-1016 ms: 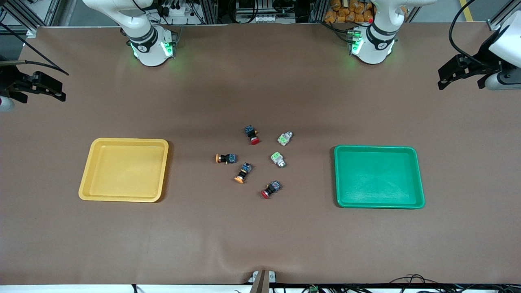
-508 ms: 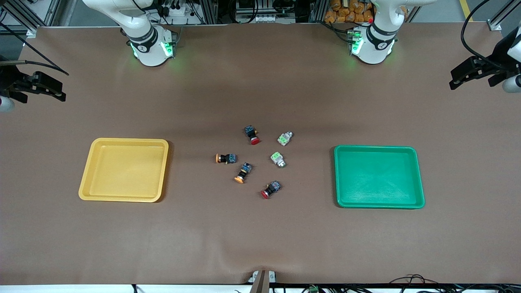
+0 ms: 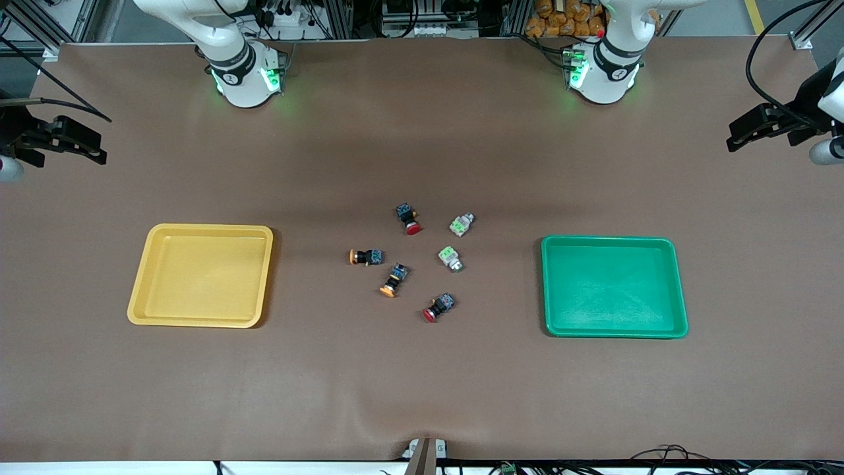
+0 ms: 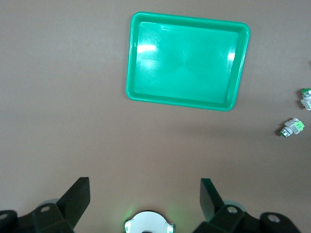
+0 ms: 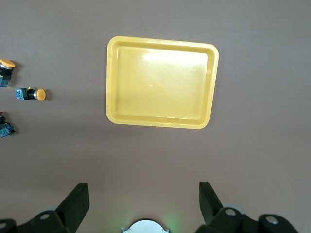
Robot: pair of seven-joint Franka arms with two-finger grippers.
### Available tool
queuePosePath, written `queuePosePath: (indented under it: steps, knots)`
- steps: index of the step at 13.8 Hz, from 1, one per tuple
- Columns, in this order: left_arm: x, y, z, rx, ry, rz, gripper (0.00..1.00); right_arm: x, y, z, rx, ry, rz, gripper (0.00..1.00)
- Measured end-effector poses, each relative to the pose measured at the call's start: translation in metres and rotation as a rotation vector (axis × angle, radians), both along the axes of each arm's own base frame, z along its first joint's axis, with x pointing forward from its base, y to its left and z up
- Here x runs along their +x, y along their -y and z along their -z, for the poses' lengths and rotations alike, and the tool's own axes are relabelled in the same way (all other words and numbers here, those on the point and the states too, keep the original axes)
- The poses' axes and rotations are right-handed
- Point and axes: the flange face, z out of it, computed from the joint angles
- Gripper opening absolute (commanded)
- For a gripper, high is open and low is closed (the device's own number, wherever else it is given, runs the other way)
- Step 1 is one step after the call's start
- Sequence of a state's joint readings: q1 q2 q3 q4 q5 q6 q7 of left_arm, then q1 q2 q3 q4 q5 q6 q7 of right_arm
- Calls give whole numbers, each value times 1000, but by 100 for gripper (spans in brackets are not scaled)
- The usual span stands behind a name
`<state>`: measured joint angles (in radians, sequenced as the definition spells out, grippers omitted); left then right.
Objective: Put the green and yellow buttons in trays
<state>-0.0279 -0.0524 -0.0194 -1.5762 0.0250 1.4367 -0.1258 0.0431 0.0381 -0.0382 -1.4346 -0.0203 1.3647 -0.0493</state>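
Observation:
Two green buttons and two yellow buttons lie on their sides mid-table, between the yellow tray and the green tray. Both trays hold nothing. My left gripper is open, high over the left arm's end of the table. Its wrist view shows its gripper, the green tray and both green buttons. My right gripper is open and waits over the right arm's end. Its wrist view shows its gripper, the yellow tray and both yellow buttons.
Two red-capped dark switches lie among the buttons; one shows in the right wrist view. The arm bases stand along the table edge farthest from the front camera. Brown table surface surrounds the trays.
My left gripper has drawn outward toward its end of the table. The right arm, the buttons and the trays have not moved.

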Motion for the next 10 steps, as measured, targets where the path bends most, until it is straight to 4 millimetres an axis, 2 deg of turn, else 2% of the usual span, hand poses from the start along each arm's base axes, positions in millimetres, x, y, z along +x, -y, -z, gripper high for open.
queuePosePath:
  steps: [2,4,7,10]
  knots:
    - [7,4,14,2,-26,-6,100,0,0,0,0,0,0,100]
    - [18,17,34,2,-56,5,100,0,0,0,0,0,0,100]
    - [34,61,68,7,-62,-15,100,0,1,0,0,-1,1,100]
    - [41,108,104,11,-58,-51,100,1,1,2,0,-5,2,100]
